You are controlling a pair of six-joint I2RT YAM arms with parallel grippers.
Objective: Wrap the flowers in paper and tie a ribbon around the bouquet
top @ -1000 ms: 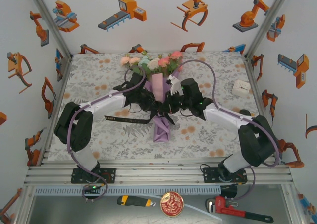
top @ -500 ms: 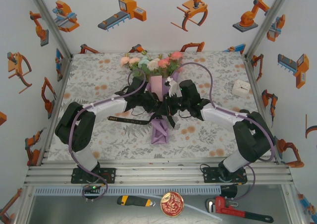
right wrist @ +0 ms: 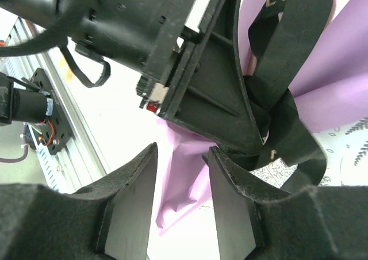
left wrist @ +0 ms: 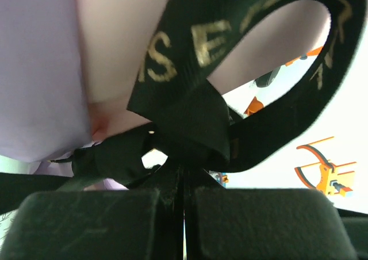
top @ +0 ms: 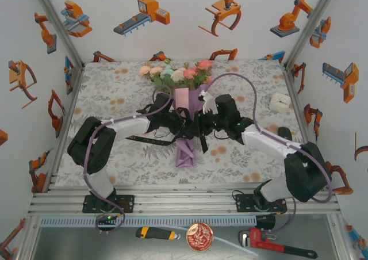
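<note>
The bouquet [top: 183,97] is lying mid-table on the grey floral tablecloth [top: 115,99]. The flowers [top: 175,73] point at the far wall and the purple paper [top: 185,150] cone points back toward the arm bases, so the wrapping part looks done to me. The black ribbon [top: 150,140] goes round the waist of the cone, with one loose tail trailing left across the cloth. I'd say we're well into the tying. A knot looks formed, but I honestly can't tell if it's snug or if a bow is left to finish.

The left gripper [left wrist: 184,199] has its pads pressed together with ribbon pinched in the seam. The right gripper [right wrist: 181,179] is spread with nothing between the pads, sitting just beside the knot.

The overhead view gives the layout and the loose tail, but both arms crowd over the knot there. The left wrist cam gets the knot up close, plus a gold-lettered loop arching against the paper. The right wrist cam shows the left gripper's body against the cone with ribbon bunched next to it.
</note>
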